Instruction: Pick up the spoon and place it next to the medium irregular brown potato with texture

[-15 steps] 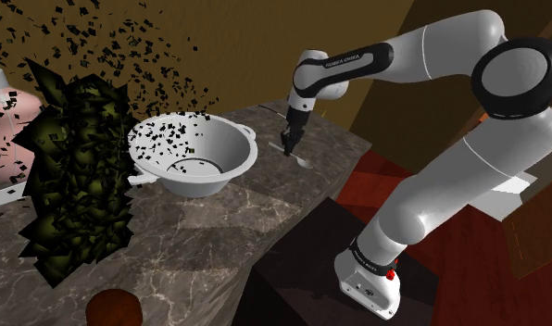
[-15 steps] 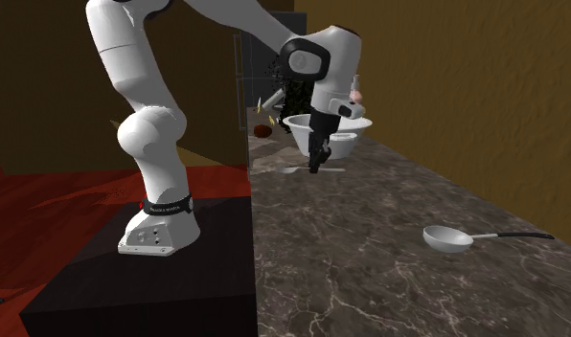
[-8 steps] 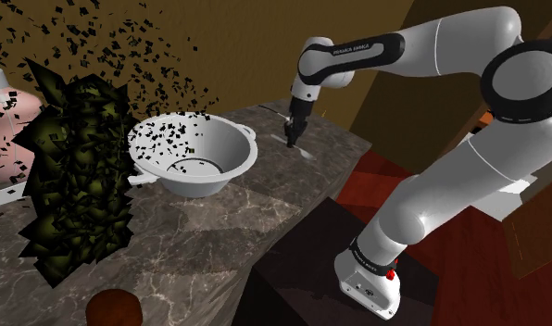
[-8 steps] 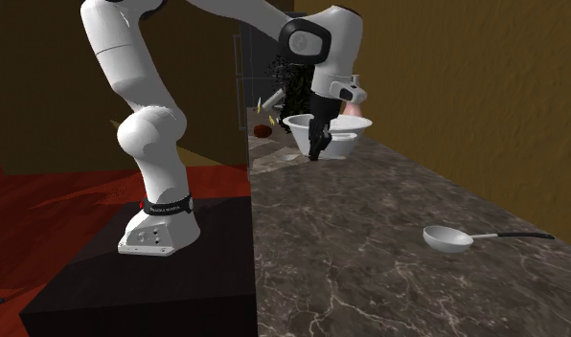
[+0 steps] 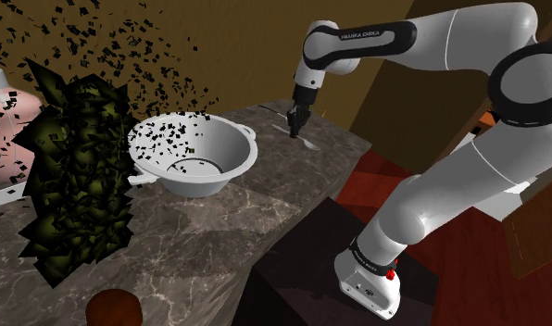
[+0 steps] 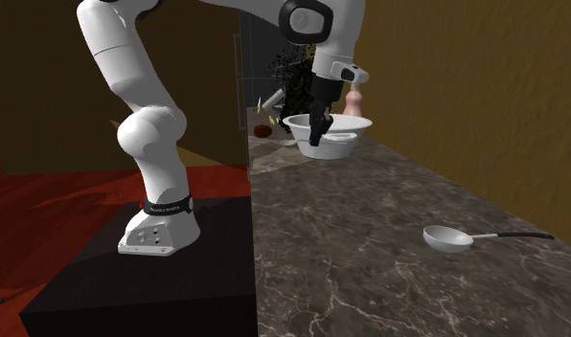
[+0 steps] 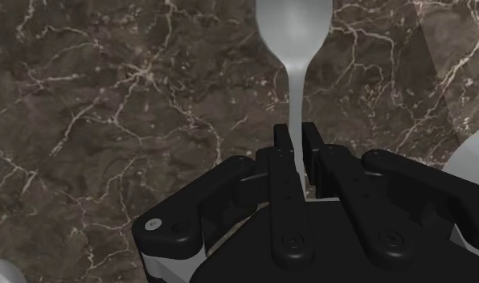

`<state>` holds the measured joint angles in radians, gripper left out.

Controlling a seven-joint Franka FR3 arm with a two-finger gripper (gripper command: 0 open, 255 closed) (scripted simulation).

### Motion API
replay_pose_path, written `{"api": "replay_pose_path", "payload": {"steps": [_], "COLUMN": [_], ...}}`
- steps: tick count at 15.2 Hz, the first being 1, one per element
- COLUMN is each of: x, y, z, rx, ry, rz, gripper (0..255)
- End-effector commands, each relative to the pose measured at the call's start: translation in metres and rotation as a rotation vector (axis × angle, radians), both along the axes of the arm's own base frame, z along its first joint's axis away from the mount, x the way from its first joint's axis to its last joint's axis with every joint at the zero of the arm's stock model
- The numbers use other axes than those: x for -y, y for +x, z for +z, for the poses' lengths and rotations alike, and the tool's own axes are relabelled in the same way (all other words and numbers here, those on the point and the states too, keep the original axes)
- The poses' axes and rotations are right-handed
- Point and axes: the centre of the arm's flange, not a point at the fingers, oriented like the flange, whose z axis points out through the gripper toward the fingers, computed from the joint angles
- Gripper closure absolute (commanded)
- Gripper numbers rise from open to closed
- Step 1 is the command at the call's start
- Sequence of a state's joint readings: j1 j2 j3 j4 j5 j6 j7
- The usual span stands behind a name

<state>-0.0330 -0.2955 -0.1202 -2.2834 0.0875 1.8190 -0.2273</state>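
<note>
Lifted higher than a second ago: tool [image 5: 294,128] with spoon [image 7: 292,48], now clear of the marble table [image 5: 219,222]. Pinching the spoon's handle, long axis running straight out from the fingers, bowl end outermost. Well apart from the brown potato [image 5: 112,308], which is past the white bowl [image 5: 193,156], toward the shoulder view's lower left.

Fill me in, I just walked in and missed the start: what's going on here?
The arm has its end effector shut on the handle of a pale spoon, holding it, it seems, just above the marble counter beside the white bowl. The brown potato, its target, sits farther along the counter, near the dark plant, so the carry is not yet done. A ladle lies untouched elsewhere on the counter.
</note>
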Motion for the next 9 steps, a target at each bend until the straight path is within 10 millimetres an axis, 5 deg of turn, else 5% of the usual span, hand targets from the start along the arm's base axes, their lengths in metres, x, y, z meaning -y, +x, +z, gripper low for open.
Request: {"api": "replay_pose_path", "payload": {"steps": [1, 9], "x": [0.001, -0.103], "y": [0.0, -0.018], "z": [0.009, 0.009], "rx": [0.0, 0.0], "ry": [0.0, 0.0], "rz": [0.0, 0.0], "gripper": [255, 255]}}
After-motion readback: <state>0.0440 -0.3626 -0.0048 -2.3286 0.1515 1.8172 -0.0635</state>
